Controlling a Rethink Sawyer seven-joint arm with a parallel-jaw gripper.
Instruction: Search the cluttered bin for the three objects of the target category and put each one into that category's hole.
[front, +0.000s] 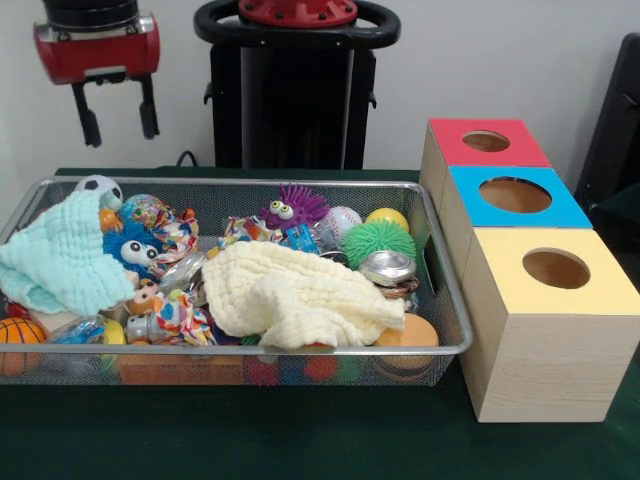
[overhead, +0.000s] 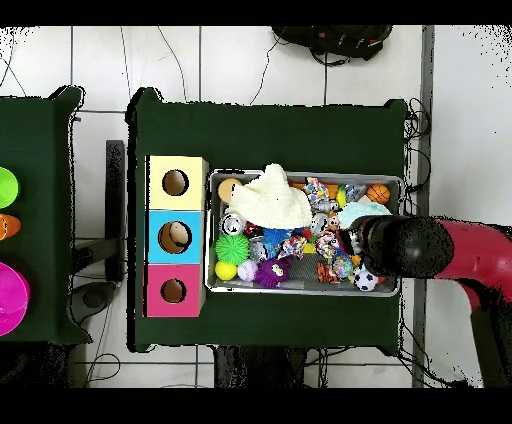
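Overhead, the hand (front: 119, 110) hung in the air above the far left corner of the bin (front: 300, 350) as the front camera saw it, its two dark fingers (front: 88, 118) parted with a clear gap between them and nothing held. Well below the hand, the bin sat on the green counter (front: 250, 440), packed with toys. Directly under the hand lay a mint cloth (front: 60, 262), with a small soccer ball (front: 100, 188) at the bin's far rim just beside it. A blue fuzzy toy with big eyes (front: 135, 248) peeked out next to the mint cloth. Further to the side of the hand, a cream cloth (front: 300, 295) covered the bin's middle. Beyond that cloth from the hand were a purple spiky toy (front: 292, 208), a green spiky ball (front: 378, 238) and a yellow ball (front: 388, 217). A small basketball (front: 18, 335) rested at the bin's near corner, below the hand and nearer the camera. Past the bin's other end, well apart from the hand, stood three wooden boxes in a row, each with a round hole: red top (front: 487, 142), blue top (front: 515, 195), yellow top (front: 555, 270). From above, the arm (overhead: 440, 250) reached over the bin's end opposite the boxes.
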